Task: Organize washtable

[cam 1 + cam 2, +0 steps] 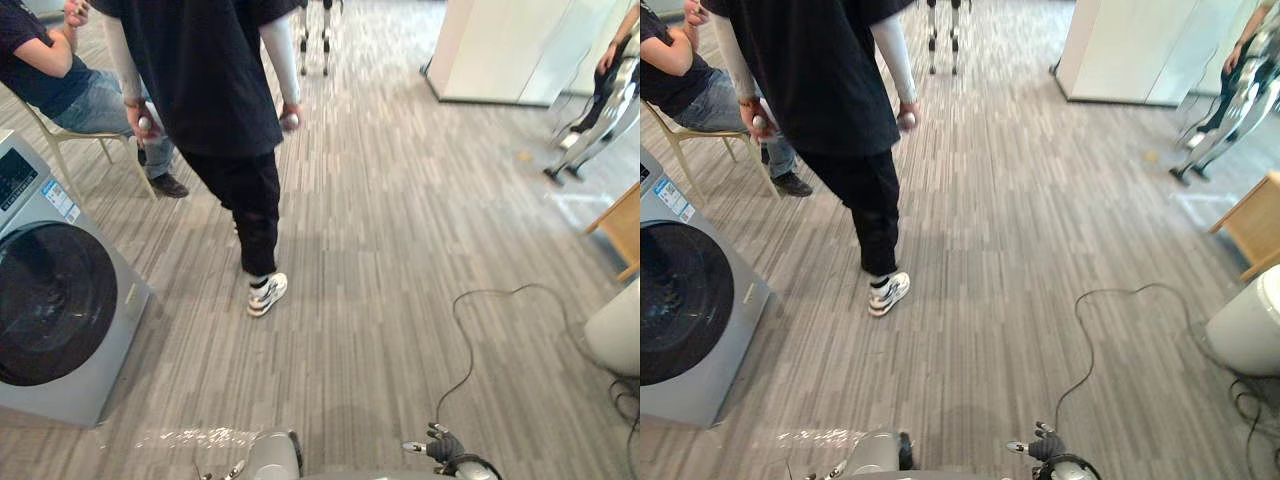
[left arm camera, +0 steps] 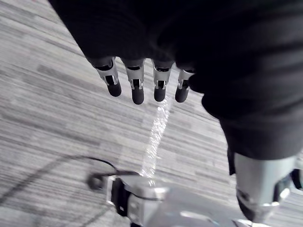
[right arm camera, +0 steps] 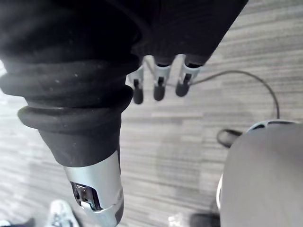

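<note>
In the left eye view, grey striped floor [image 1: 380, 250] lies ahead of me, with a front-loading washing machine [image 1: 55, 300] at my left and a standing person [image 1: 215, 90] just beyond it. I cannot tell where the washtable is, so I judge the organizing has not begun and all of it is left. The right eye view also shows a seated person [image 1: 680, 75] on a chair at far left. In the left wrist view, my left hand [image 2: 137, 90] hangs with its fingers straight and relaxed above the floor, empty. In the right wrist view, my right hand [image 3: 158, 85] is likewise released, touching nothing.
</note>
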Motion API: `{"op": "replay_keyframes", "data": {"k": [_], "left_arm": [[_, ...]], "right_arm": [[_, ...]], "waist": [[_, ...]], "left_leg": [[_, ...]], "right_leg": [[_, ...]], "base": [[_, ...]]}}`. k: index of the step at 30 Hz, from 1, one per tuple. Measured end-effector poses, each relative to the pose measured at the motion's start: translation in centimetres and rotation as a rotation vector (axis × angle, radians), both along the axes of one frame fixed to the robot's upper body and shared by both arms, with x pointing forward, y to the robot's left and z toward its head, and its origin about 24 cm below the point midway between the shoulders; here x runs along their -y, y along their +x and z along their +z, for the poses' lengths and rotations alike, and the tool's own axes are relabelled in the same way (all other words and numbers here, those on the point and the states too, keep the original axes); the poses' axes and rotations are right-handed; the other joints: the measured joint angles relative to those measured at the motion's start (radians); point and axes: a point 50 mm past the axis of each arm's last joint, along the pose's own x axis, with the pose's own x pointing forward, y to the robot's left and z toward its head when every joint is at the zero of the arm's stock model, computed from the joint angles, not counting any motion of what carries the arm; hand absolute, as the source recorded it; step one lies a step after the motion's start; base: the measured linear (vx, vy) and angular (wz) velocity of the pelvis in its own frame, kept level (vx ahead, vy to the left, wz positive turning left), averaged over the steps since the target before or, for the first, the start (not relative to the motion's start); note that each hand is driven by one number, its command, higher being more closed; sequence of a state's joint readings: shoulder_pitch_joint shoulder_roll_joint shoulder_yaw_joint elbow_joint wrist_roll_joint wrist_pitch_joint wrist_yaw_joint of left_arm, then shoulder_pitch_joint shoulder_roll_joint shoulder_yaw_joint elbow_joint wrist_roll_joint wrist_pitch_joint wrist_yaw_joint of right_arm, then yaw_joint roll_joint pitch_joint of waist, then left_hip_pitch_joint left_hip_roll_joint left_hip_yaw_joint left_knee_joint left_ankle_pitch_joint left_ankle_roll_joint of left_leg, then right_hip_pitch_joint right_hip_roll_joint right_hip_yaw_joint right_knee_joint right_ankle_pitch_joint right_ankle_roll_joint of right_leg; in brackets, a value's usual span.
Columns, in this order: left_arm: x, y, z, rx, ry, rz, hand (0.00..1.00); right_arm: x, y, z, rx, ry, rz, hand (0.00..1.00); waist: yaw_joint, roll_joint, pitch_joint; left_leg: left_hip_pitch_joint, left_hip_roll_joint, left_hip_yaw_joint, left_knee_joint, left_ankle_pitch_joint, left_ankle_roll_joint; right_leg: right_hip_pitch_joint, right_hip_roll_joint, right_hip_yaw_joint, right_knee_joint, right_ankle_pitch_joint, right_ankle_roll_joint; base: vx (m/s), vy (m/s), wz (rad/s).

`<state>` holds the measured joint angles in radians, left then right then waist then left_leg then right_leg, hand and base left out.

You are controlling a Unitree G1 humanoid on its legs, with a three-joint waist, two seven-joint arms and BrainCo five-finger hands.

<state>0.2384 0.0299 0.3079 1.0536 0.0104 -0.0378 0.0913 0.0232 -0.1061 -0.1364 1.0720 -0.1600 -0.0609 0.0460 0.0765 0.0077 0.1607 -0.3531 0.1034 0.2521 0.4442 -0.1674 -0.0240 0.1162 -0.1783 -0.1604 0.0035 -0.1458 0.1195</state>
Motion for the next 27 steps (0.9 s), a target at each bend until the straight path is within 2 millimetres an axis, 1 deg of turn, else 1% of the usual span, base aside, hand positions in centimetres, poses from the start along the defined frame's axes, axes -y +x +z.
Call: {"op": "replay_keyframes", "data": {"k": [1,2,3,4,5,6,7,8,9,10,11,12,13,14,15,16,17,18,19,20,21,22,23,24,25,26,27], "left_arm": [[0.2,0.4,0.0,0.015,-0.002,-0.003,0.0],[0.1,0.5,0.0,0.02,0.001,-0.004,0.0],[-0.7,1.1,0.2,0.036,0.018,-0.014,0.0],[-0.9,1.0,0.2,0.032,0.021,-0.015,0.0],[-1.1,0.8,0.2,0.02,0.027,-0.02,0.0],[-1.2,0.6,0.2,0.014,0.028,-0.025,0.0],[-1.4,0.3,0.2,0.003,0.033,-0.038,0.0],[-1.6,0.2,0.3,-0.002,0.037,-0.05,0.0],[-1.7,0.6,0.3,0.007,0.042,-0.06,0.0],[-1.7,0.5,0.4,0.004,0.043,-0.061,0.0],[-1.8,0.6,0.4,0.004,0.045,-0.064,0.0],[-1.8,1.1,0.4,0.012,0.047,-0.087,0.0],[-1.8,1.3,0.4,0.018,0.047,-0.093,0.0],[-1.6,2.2,0.5,0.037,0.043,-0.102,0.0],[-1.4,2.5,0.5,0.045,0.04,-0.106,0.0],[-1.0,3.3,0.5,0.064,0.03,-0.116,0.0],[-0.5,4.1,0.5,0.086,0.018,-0.137,0.0],[-0.4,4.4,0.6,0.095,0.018,-0.149,0.0],[-0.4,4.6,0.6,0.102,0.02,-0.156,0.0],[-0.6,4.6,0.6,0.101,0.024,-0.154,0.0],[-0.2,4.1,0.5,0.088,0.01,-0.141,0.0],[0.4,4.1,0.4,0.09,-0.005,-0.141,0.0],[1.0,4.1,0.3,0.092,-0.02,-0.139,0.0],[1.2,4.0,0.2,0.097,-0.029,-0.101,0.0],[1.1,3.8,0.2,0.099,-0.03,-0.055,0.0],[1.1,3.7,0.2,0.098,-0.034,-0.036,0.0],[0.9,3.8,0.2,0.109,-0.036,-0.005,0.0]], "right_arm": [[-0.2,0.3,0.1,0.009,0.006,0.0,0.0],[-0.3,0.3,0.0,0.009,0.009,0.002,0.0],[-1.2,0.1,-0.2,0.003,0.029,0.011,0.0],[-1.4,0.2,-0.2,0.008,0.036,0.004,0.0],[-1.7,0.1,-0.2,0.01,0.044,0.0,0.0],[-1.7,-0.1,-0.3,0.006,0.047,-0.006,0.0],[-1.8,-0.2,-0.3,0.004,0.052,-0.015,0.0],[-1.9,-0.3,-0.3,0.005,0.059,-0.033,0.0],[-1.8,-0.3,-0.3,0.008,0.068,-0.062,0.0],[-1.7,-0.2,-0.3,0.018,0.078,-0.085,0.0],[-1.7,0.0,-0.2,0.025,0.083,-0.086,0.0],[-1.5,0.4,0.0,0.043,0.08,-0.086,0.0],[-1.4,0.6,0.2,0.054,0.078,-0.088,0.0],[-0.7,0.9,0.4,0.073,0.067,-0.107,0.0],[-0.3,1.0,0.5,0.08,0.06,-0.118,0.0],[0.5,1.1,0.8,0.091,0.037,-0.128,0.0],[1.2,0.6,0.8,0.079,0.018,-0.136,0.0],[1.4,0.2,0.7,0.071,0.018,-0.15,0.0],[1.5,-0.6,0.4,0.048,0.02,-0.167,0.0],[1.3,-1.2,0.2,0.033,0.024,-0.173,0.0],[1.4,-1.8,0.1,0.018,0.028,-0.192,0.0],[1.7,-2.0,0.1,0.014,0.024,-0.212,0.0],[2.2,-2.1,0.2,0.013,0.017,-0.226,0.0],[2.5,-2.2,0.2,0.009,0.007,-0.225,0.0],[2.6,-2.2,0.2,0.005,0.004,-0.226,0.0],[2.7,-2.2,0.2,0.003,0.001,-0.226,0.0],[2.8,-2.3,0.2,-0.004,-0.001,-0.225,0.0]], "waist": [[-0.01,0.009,0.0],[-0.009,0.005,0.002],[-0.001,-0.028,0.004],[-0.006,-0.034,0.003],[-0.008,-0.051,0.002],[-0.007,-0.059,-0.001],[-0.008,-0.07,-0.007],[-0.011,-0.069,-0.007],[-0.017,-0.064,-0.004],[-0.031,-0.063,-0.004],[-0.04,-0.062,-0.004],[-0.054,-0.059,-0.003],[-0.064,-0.057,-0.002],[-0.076,-0.043,-0.002],[-0.08,-0.034,-0.001],[-0.091,-0.012,0.008],[-0.096,0.006,0.014],[-0.096,0.008,0.014],[-0.096,0.003,0.013],[-0.098,-0.007,0.007],[-0.104,0.001,-0.004],[-0.116,0.029,-0.007],[-0.118,0.049,-0.008],[-0.113,0.068,-0.016],[-0.115,0.082,-0.012],[-0.113,0.083,-0.007],[-0.107,0.096,-0.004]], "left_leg": [[-0.021,-0.003,0.001,0.062,-0.058,0.025],[-0.027,-0.006,0.001,0.079,-0.071,0.025],[-0.041,-0.026,0.009,0.175,-0.158,0.084],[-0.035,-0.035,0.009,0.194,-0.18,0.093],[0.004,-0.057,0.016,0.201,-0.211,0.102],[0.032,-0.067,0.022,0.198,-0.227,0.105],[0.095,-0.089,0.026,0.174,-0.249,0.108],[0.148,-0.104,0.025,0.144,-0.261,0.115],[0.225,-0.115,0.014,0.095,-0.265,0.132],[0.307,-0.122,0.001,0.035,-0.267,0.134],[0.345,-0.122,-0.007,0.002,-0.266,0.134],[0.408,-0.121,-0.025,-0.056,-0.266,0.133],[0.436,-0.117,-0.033,-0.081,-0.263,0.13],[0.501,-0.096,-0.042,-0.135,-0.256,0.117],[0.527,-0.086,-0.048,-0.154,-0.255,0.114],[0.578,-0.062,-0.066,-0.189,-0.248,0.1],[0.619,-0.041,-0.084,-0.213,-0.233,0.073],[0.639,-0.034,-0.092,-0.224,-0.226,0.061],[0.687,-0.034,-0.116,-0.236,-0.219,0.028],[0.711,-0.035,-0.129,-0.232,-0.22,0.019],[0.749,-0.015,-0.161,-0.212,-0.221,0.002],[0.756,0.015,-0.178,-0.164,-0.171,-0.073],[0.753,0.032,-0.187,-0.126,-0.127,-0.084],[0.706,0.054,-0.196,0.005,0.007,-0.05],[0.62,0.081,-0.203,0.199,0.213,-0.042],[0.564,0.106,-0.208,0.314,0.278,-0.045],[0.455,0.167,-0.175,0.561,0.245,-0.042]], "right_leg": [[-0.034,-0.005,0.026,0.099,-0.038,-0.003],[-0.042,-0.006,0.032,0.132,-0.047,-0.005],[-0.099,-0.05,0.042,0.349,-0.148,0.06],[-0.118,-0.064,0.049,0.421,-0.16,0.079],[-0.165,-0.09,0.079,0.585,-0.153,0.081],[-0.188,-0.102,0.099,0.662,-0.127,0.084],[-0.229,-0.116,0.142,0.799,-0.046,0.09],[-0.255,-0.121,0.161,0.888,0.033,0.088],[-0.291,-0.111,0.154,1.007,0.028,0.065],[-0.322,-0.096,0.105,1.07,-0.046,0.004],[-0.339,-0.085,0.071,1.079,-0.081,-0.017],[-0.386,-0.061,-0.001,1.057,-0.139,-0.066],[-0.412,-0.047,-0.034,1.028,-0.161,-0.08],[-0.476,0.003,-0.084,0.888,-0.174,-0.102],[-0.499,0.022,-0.097,0.815,-0.17,-0.105],[-0.536,0.053,-0.114,0.66,-0.137,-0.115],[-0.564,0.075,-0.112,0.484,-0.05,-0.112],[-0.576,0.08,-0.113,0.393,-0.001,-0.109],[-0.576,0.082,-0.104,0.252,0.081,-0.114],[-0.573,0.083,-0.091,0.206,0.099,-0.122],[-0.574,0.091,-0.049,0.258,0.25,-0.158],[-0.596,0.093,-0.044,0.389,0.258,-0.161],[-0.595,0.107,-0.06,0.445,0.209,-0.159],[-0.564,0.129,-0.066,0.478,0.139,-0.155],[-0.497,0.153,-0.073,0.447,0.096,-0.163],[-0.456,0.173,-0.075,0.418,0.085,-0.173],[-0.356,0.216,-0.073,0.358,0.064,-0.184]], "base": [[0.35,0.204,-0.1],[0.44,0.17,0.05],[0.37,0.165,0.07],[0.43,0.221,0.11],[0.29,0.172,0.1],[0.4,0.196,0.02],[0.44,0.146,-0.04],[0.54,0.132,-0.01],[0.57,0.08,0.05],[0.48,0.042,0.11],[0.48,0.019,0.21],[0.38,0.001,0.26],[0.62,-0.016,0.42],[0.55,-0.022,0.41],[0.71,-0.034,0.63],[0.66,-0.046,0.78],[0.7,-0.069,0.84],[0.74,-0.118,0.78],[0.62,-0.137,0.54],[0.83,-0.197,0.62],[0.86,-0.218,0.6],[0.86,-0.222,0.52],[0.84,-0.229,0.16],[0.82,-0.23,-0.15],[0.83,-0.207,-0.22],[0.96,-0.17,-0.18],[0.9,-0.129,-0.27]]}}
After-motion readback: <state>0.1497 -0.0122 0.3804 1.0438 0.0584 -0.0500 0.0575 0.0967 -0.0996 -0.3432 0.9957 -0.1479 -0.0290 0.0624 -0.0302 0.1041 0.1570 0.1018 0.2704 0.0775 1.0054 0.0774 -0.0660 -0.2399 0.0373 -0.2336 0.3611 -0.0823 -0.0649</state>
